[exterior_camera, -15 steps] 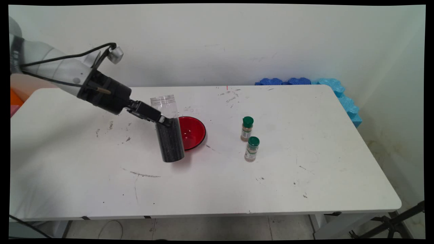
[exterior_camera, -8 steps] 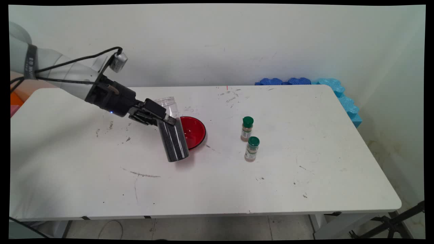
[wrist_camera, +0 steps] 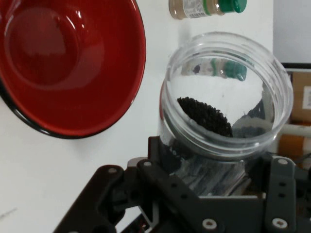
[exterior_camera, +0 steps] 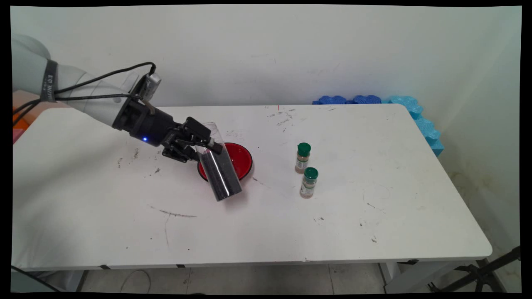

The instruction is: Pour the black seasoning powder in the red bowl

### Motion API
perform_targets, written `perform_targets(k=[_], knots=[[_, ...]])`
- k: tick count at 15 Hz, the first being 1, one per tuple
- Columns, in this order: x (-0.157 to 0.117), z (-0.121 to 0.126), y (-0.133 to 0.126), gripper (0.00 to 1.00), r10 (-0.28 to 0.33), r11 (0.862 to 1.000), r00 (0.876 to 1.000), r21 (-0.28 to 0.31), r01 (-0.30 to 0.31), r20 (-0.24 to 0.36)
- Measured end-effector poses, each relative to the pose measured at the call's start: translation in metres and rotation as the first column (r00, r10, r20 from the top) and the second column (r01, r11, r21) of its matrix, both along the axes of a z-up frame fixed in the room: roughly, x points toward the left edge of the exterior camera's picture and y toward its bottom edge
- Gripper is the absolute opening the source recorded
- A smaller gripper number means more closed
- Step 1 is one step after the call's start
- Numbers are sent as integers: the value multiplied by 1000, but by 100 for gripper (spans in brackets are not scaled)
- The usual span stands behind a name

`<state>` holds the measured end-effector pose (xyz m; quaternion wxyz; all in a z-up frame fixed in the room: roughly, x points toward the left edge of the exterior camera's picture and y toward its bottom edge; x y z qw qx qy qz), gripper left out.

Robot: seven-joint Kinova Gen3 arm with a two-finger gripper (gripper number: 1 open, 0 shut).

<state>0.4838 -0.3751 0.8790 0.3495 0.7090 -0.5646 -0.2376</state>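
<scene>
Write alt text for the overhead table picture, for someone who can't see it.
A robot arm's black gripper holds a clear jar of dark grains, tilted, in front of a red bowl on a white table. Two green-capped spice bottles stand to the right.

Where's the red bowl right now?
In the main view the red bowl sits mid-table, directly behind the tilted jar held by the gripper, left of two spice bottles.
</scene>
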Motion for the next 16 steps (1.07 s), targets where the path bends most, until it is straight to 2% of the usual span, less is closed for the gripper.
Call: perform_targets(k=[3,7,12,16], knots=[[-4,-3,-4,0,51,996,998,73,-48,-41],[-10,-7,-8,0,105,982,991,165,-89,-87],[-16,-10,-16,0,183,953,974,266,-143,-133],[-19,-11,-20,0,245,924,956,338,-180,-162]])
